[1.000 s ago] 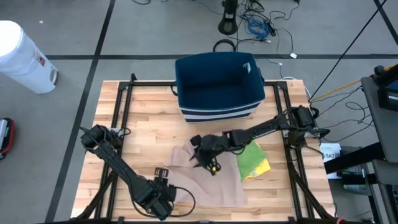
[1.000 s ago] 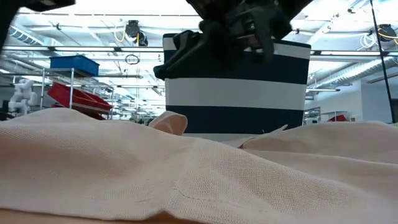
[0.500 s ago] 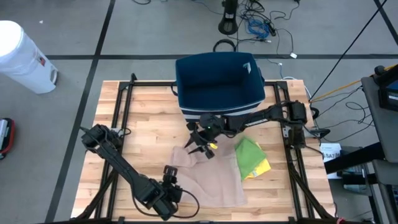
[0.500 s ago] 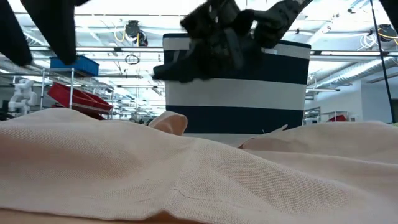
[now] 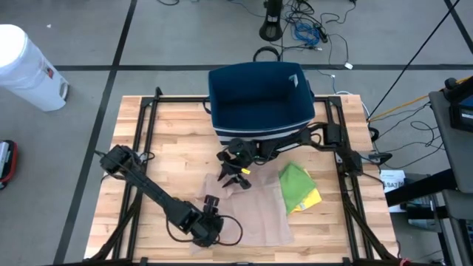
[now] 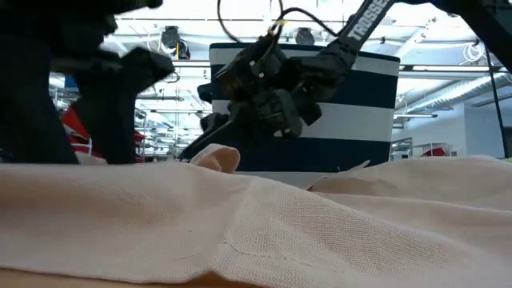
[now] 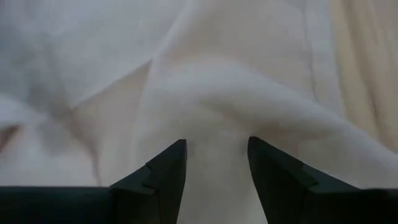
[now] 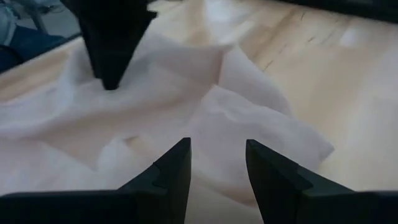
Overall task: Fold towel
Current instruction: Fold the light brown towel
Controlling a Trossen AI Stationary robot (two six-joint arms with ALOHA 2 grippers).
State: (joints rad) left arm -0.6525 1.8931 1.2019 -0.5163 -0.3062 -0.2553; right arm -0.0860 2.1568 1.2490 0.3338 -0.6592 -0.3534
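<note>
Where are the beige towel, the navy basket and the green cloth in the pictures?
beige towel (image 5: 255, 214): high view, its flat near part.
navy basket (image 5: 260, 117): high view, its front wall.
green cloth (image 5: 295, 182): high view, its middle, right of the towel.

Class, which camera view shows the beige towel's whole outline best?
The high view: it alone shows the whole beige towel spread on the table. The low view shows only its near folds edge-on; both wrist views show close-up wrinkles.
</note>
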